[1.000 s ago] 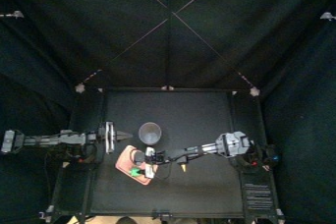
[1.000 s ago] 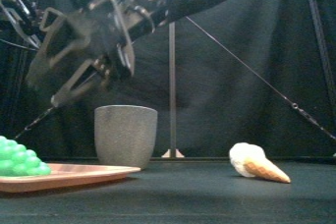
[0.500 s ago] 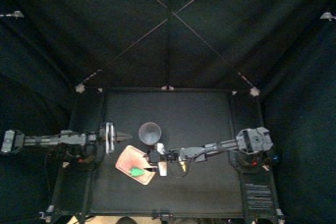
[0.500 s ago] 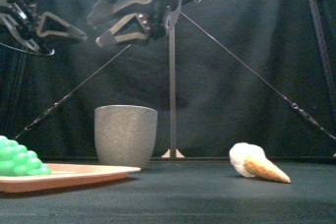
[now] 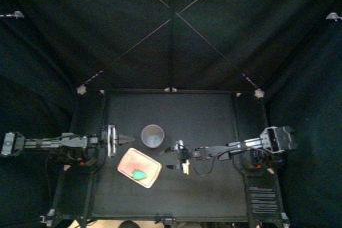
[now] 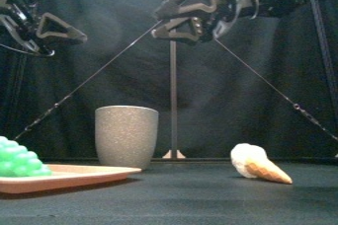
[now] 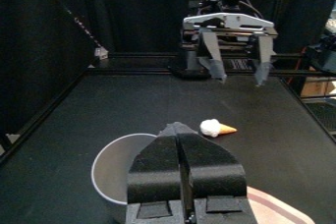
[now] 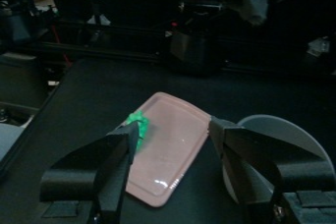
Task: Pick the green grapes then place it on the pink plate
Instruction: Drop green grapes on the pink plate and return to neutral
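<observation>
Green grapes (image 5: 139,176) are sitting on the pink plate (image 5: 132,158), at its front end, on the left half of the tabletop (image 5: 214,112). The right gripper (image 5: 181,152) is hanging just right of the plate, jaws spread apart and holding nothing. The left gripper (image 5: 115,140) is resting at the left, jaws pressed together. A grey cup (image 5: 152,133) is standing behind the plate, and a pale cone-shaped toy (image 6: 258,163) is lying to the right.

**Robot lab test booth**

Black curtains (image 5: 174,32) enclose a small black desk (image 5: 214,187), with a left arm (image 5: 54,143) and a right arm (image 5: 247,150) reaching in from its sides. Toy props stand on it: a pink plate (image 5: 132,158) of green grapes (image 6: 16,158), a grey cup (image 6: 126,135) and a pale toy cone (image 6: 258,163).
</observation>
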